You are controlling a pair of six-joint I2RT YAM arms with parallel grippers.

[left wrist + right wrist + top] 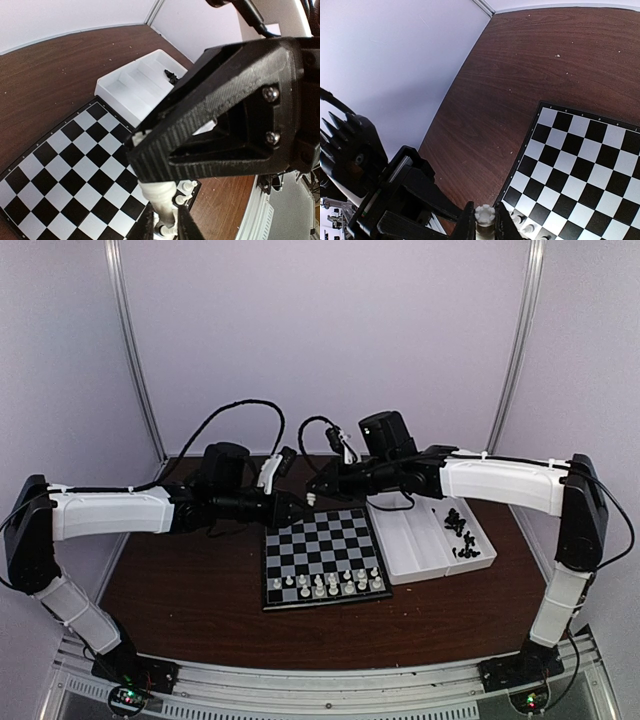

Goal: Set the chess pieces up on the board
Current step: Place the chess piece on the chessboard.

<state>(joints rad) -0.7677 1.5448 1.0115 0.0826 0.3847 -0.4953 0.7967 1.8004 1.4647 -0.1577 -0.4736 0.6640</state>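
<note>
Both grippers meet in the air over the far left corner of the board. My right gripper is shut on the crenellated top of a white chess piece. In the left wrist view the same white piece hangs below the right gripper's black fingers. My left gripper has closed its fingers against the piece's lower part. Several white pieces stand in the board's two near rows. Black pieces lie in the tray.
A white two-compartment tray sits right of the board, its left compartment bare. Brown tabletop surrounds the board, with white walls at the back and sides. Cables loop above both wrists.
</note>
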